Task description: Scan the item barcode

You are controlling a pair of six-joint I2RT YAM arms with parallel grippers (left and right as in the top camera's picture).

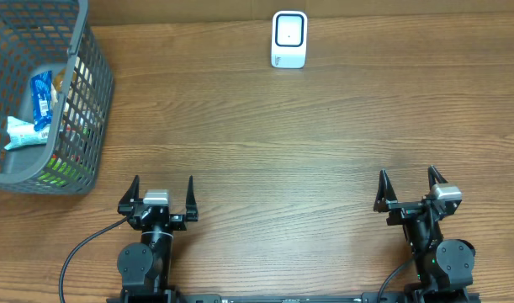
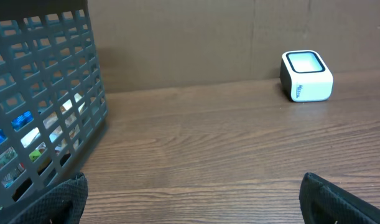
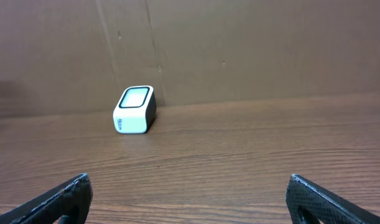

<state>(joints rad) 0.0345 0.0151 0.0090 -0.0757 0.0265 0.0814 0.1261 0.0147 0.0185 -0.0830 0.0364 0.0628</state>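
Observation:
A small white barcode scanner [image 1: 289, 39] with a dark-rimmed window stands at the far middle of the wooden table; it also shows in the left wrist view as the scanner [image 2: 306, 76] and in the right wrist view as the scanner [image 3: 134, 109]. Packaged items [image 1: 39, 105] lie inside a grey mesh basket [image 1: 90, 93] at the far left, seen through the basket wall [image 2: 53, 118]. My left gripper [image 1: 162, 195] is open near the front edge, empty. My right gripper [image 1: 410, 190] is open at the front right, empty. Both are far from the scanner, and the right one is far from the basket.
A brown wall [image 3: 239, 50] backs the table behind the scanner. Bare wood [image 1: 273, 160] stretches between the grippers, the basket and the scanner. A black cable [image 1: 80, 248] runs from the left arm's base.

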